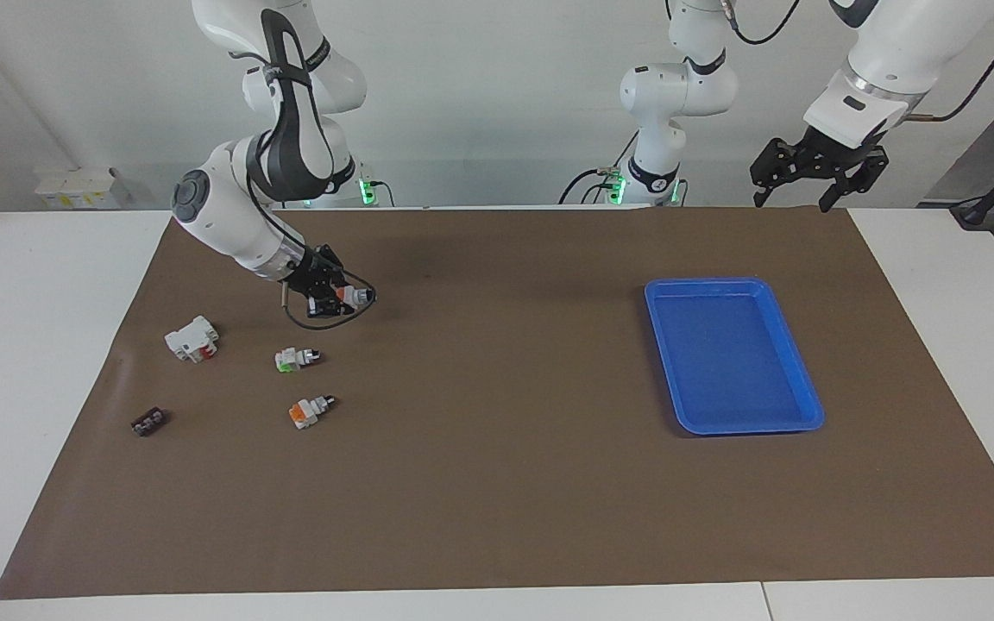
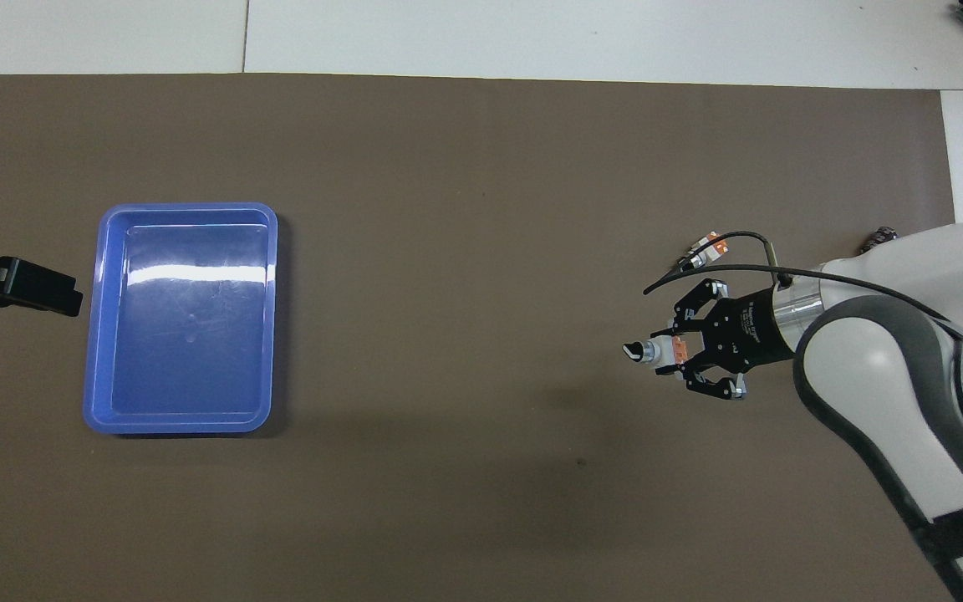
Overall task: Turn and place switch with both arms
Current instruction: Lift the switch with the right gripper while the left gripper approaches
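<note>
Switch (image 1: 350, 297): clamped in right gripper (image 1: 335, 296), aloft, well apart from blue tray (image 1: 803, 384), knob outward for turning. Left gripper (image 1: 810, 183): spread, waiting near tray.

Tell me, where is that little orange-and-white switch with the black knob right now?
The switch is off the table, gripped in the right hand, over the brown mat toward the right arm's end, with the green-ended switch lying below.

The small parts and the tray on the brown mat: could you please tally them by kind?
Selector switches: 3, one held, green-ended, paler orange
White block with red: 1
Dark small part: 1
Blue tray: 1
Total: 6
</note>
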You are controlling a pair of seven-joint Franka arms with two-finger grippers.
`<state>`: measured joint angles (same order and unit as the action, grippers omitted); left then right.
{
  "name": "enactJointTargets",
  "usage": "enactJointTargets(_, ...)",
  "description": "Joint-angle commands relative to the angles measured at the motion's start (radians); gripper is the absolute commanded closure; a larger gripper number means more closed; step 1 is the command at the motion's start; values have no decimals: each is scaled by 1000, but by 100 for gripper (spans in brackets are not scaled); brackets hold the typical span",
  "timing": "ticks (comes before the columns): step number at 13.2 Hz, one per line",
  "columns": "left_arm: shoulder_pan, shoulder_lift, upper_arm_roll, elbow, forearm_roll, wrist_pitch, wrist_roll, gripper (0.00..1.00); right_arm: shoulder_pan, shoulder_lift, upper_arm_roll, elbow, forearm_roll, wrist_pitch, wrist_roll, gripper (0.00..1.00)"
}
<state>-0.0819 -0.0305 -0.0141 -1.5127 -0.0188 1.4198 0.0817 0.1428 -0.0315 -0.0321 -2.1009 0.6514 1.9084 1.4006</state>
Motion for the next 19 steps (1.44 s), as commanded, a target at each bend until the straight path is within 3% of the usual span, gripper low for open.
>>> enactJointTargets(1, -12, -19, 6, -15, -56, 11, -14, 0, -6, -4, 14, 102, 179, -72, 15, 100)
enactJointTargets(4, -13, -17, 6, -17, -217, 33, -104, 0, -6, 28, 53, 226, 367, -80, 20, 100)
enactJointTargets(6, -28, -20, -7, -27, -301, 67, -239, 0, -3, 35, 96, 239, 427, -46, -9, 100)
enactJointTargets(10, -76, -16, -20, -29, -464, 146, -507, 0, 168, 73, 115, 234, 539, 232, -58, 100)
enactJointTargets(15, -167, -22, -27, -72, -538, 307, -925, 0, 254, 101, 118, 263, 531, 316, -104, 100)
enactJointTargets(19, -208, -54, -33, -167, -621, 412, -1054, 2, 259, 99, 120, 263, 525, 317, -106, 100)
